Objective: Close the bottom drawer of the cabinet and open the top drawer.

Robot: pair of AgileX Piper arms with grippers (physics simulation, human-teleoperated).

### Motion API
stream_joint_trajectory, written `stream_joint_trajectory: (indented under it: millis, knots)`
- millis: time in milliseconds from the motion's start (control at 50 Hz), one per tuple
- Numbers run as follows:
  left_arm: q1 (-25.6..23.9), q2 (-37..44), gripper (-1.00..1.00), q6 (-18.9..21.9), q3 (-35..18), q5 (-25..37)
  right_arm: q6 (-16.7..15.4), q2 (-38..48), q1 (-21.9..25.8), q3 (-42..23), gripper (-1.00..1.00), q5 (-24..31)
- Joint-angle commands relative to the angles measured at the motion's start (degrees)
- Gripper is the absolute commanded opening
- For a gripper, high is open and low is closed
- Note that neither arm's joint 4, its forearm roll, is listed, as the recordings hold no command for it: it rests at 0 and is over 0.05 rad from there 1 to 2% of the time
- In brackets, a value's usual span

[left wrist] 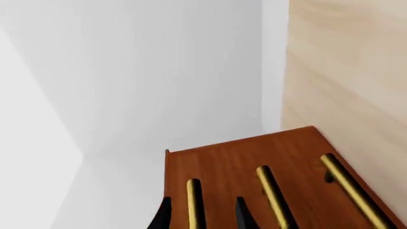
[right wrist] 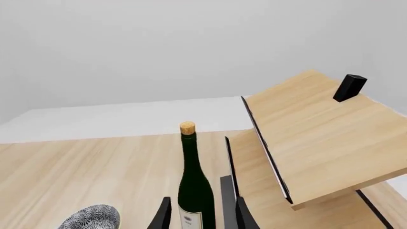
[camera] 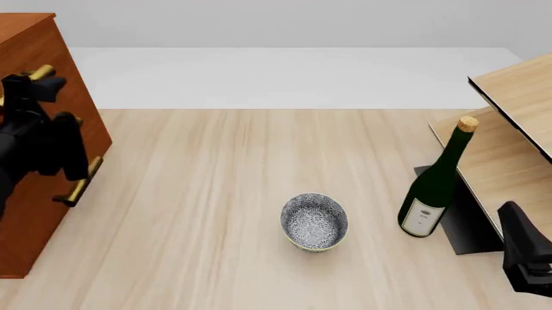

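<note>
The reddish-brown cabinet [camera: 76,90] stands at the table's left edge, and its three drawer fronts look flush with each other. My left gripper [camera: 41,81] is up at the top drawer [left wrist: 178,179]. It is open, and its two fingers straddle that drawer's brass handle [left wrist: 193,200] with a gap on each side. The bottom drawer [left wrist: 308,155] lies nearest the table, with its handle [camera: 79,186] free. At the near right, my right gripper [right wrist: 202,217] is open and holds nothing, well away from the cabinet.
A patterned bowl [camera: 314,221] sits mid-table. A green corked wine bottle [camera: 434,183] stands at the right, ahead of my right gripper. A pale wood shelf unit [camera: 509,129] on a black base fills the right edge.
</note>
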Motion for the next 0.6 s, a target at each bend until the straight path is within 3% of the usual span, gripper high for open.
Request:
stream_joint_trajectory:
  millis: [20,600]
  knots:
    - [1.1,-1.5,1.00,-0.9,-1.8,2.0,0.1,-0.2,0.0,0.0,1.00,0.2]
    - [5.9,-5.1,1.00,-5.5,-5.3,9.9,-0.1,0.3,0.2,-0.1,1.00,-0.2]
